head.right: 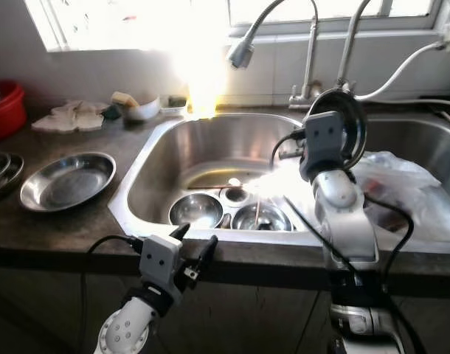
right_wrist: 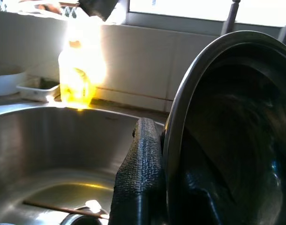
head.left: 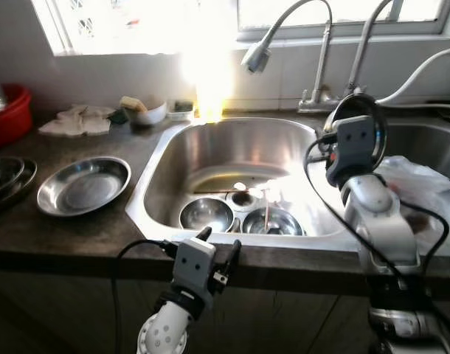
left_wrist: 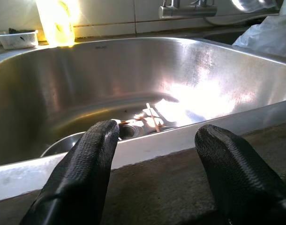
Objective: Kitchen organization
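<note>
The right gripper (head.left: 355, 118) is raised above the right edge of the sink (head.left: 160, 151), its black fingers (right_wrist: 139, 178) pinching the rim of a steel plate (right_wrist: 227, 126) that it holds on edge, nearly upright, in front of the faucets. One finger lies against the plate's outer face just beside the rim; the other is in view against its inner face. The left gripper (head.left: 219, 247) hangs low at the front of the counter (head.left: 77, 236), its two fingers (left_wrist: 82, 168) spread apart with nothing between them, tips just short of the sink's front lip. Down in the basin two small steel bowls (head.left: 206, 213) sit side by side near the drain, the right one (head.left: 272, 221) with a thin stick lying across it. On the dark counter to the left rests a shallow steel dish (head.left: 83, 185), with more stacked dishes (head.left: 7, 177) at the frame's edge and a red tub (head.left: 9, 112) behind them. A crumpled cloth (head.left: 79, 120) and a white bowl (head.left: 147, 112) lie by the window wall. A plastic bag (head.left: 420, 184) fills the second basin on the right.
</note>
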